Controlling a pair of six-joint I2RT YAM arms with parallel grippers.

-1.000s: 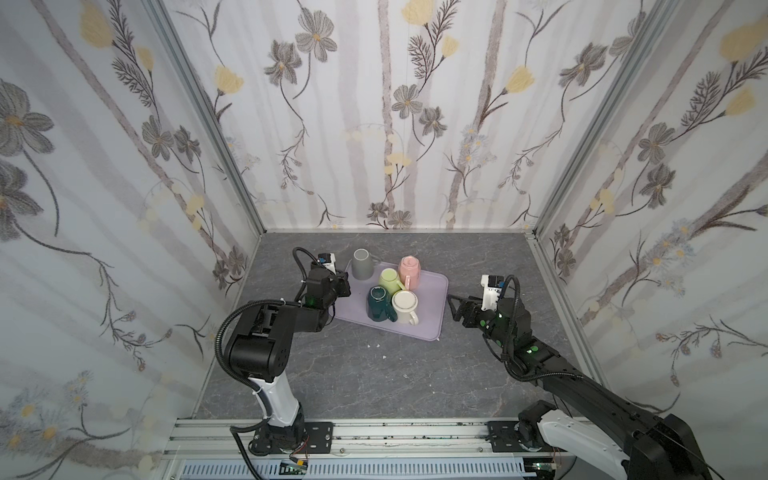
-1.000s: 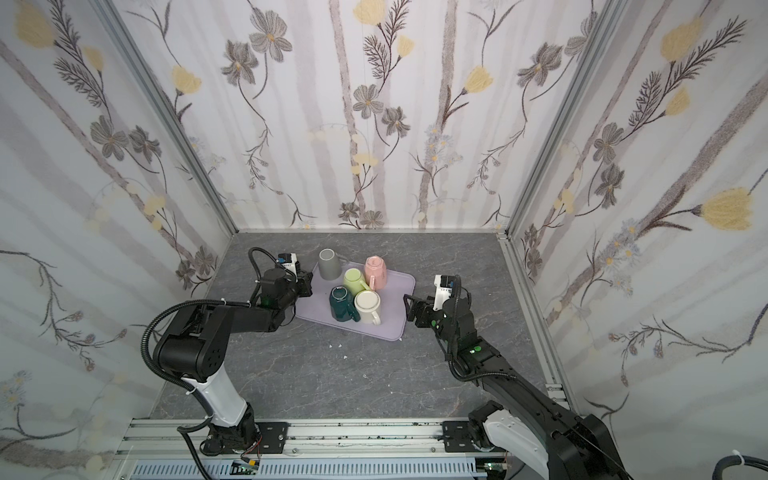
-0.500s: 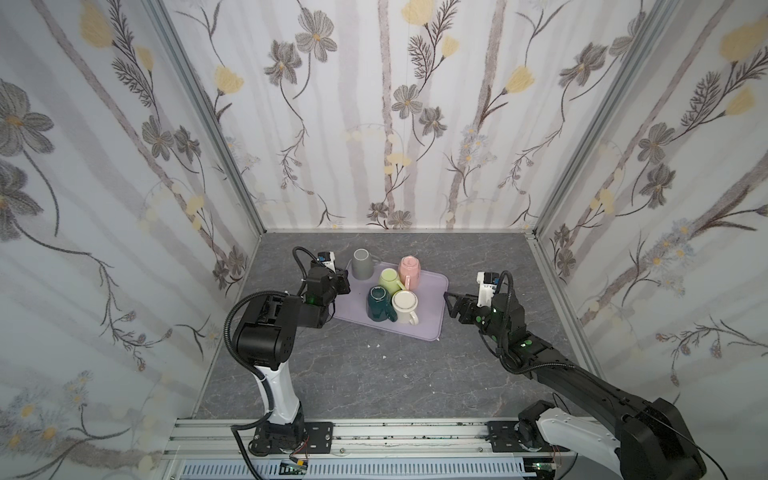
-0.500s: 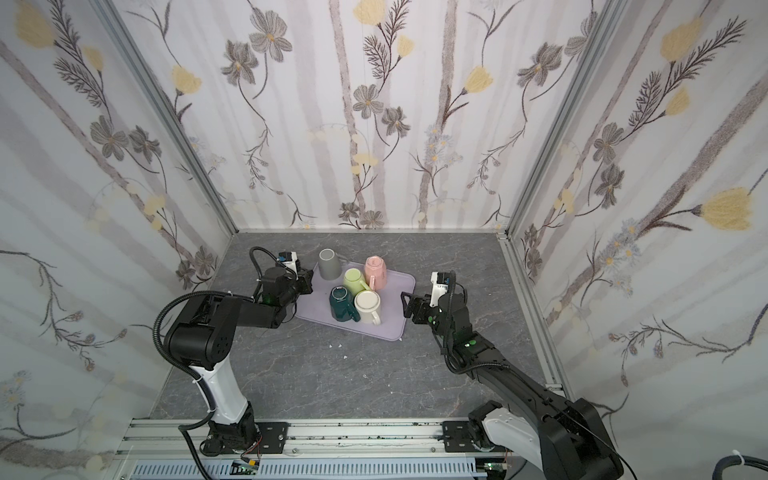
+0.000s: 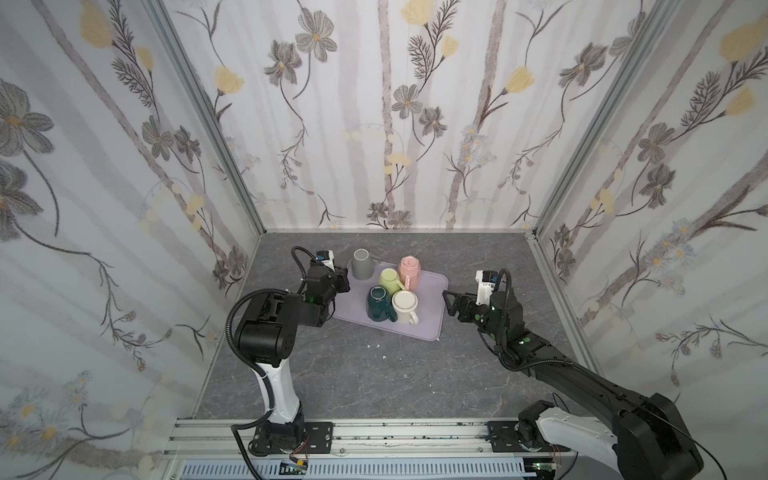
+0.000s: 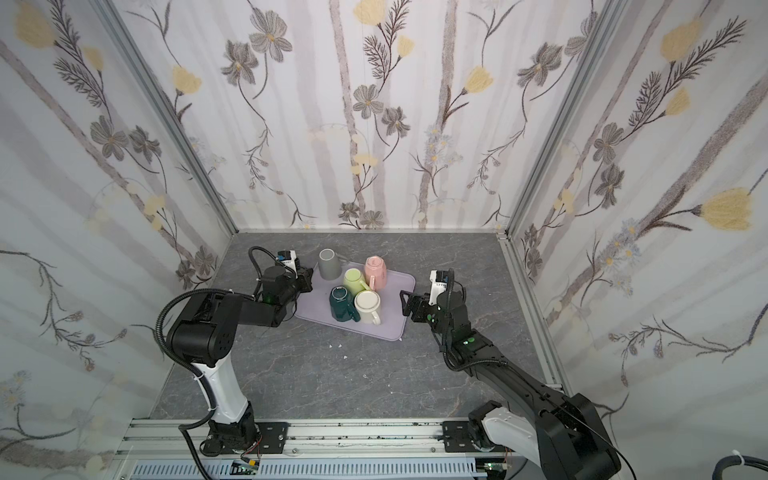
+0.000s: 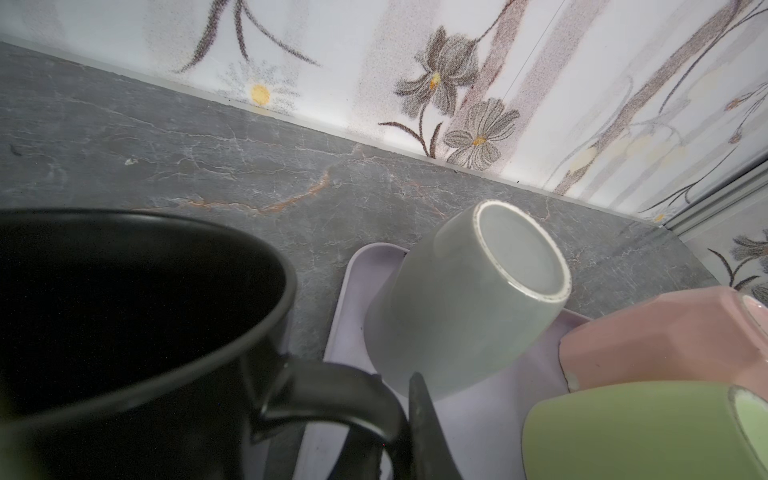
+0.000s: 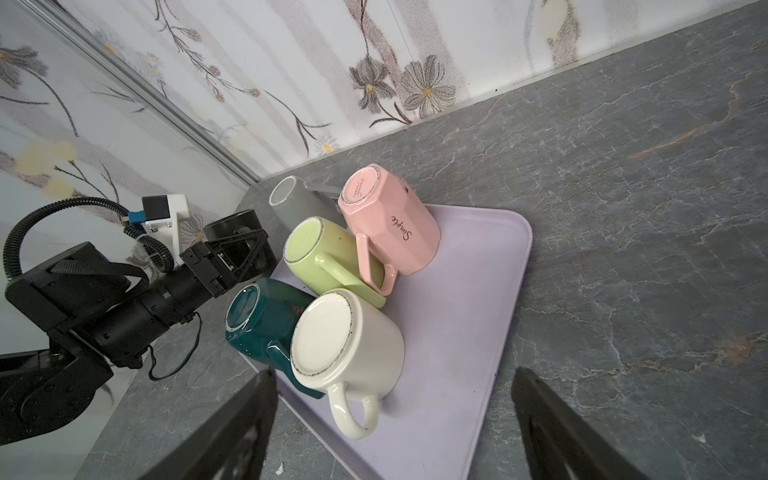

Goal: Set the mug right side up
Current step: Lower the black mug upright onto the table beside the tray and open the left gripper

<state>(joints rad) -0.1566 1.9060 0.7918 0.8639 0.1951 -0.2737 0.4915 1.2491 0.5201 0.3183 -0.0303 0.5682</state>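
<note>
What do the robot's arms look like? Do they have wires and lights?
Both arms are mostly black with a white bottom piece. The left arm has a ribbed black cable looping off it; the right arm shows small green lights. Each wrist carries a white camera box.

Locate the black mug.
In both wrist views the black mug stands upright, handle in the left gripper, off the tray's edge on the left arm's side, beside the grey mug.

5 inverted mugs (image 8: pixel 348 332) on tray (image 8: pixel 461 332)
</note>
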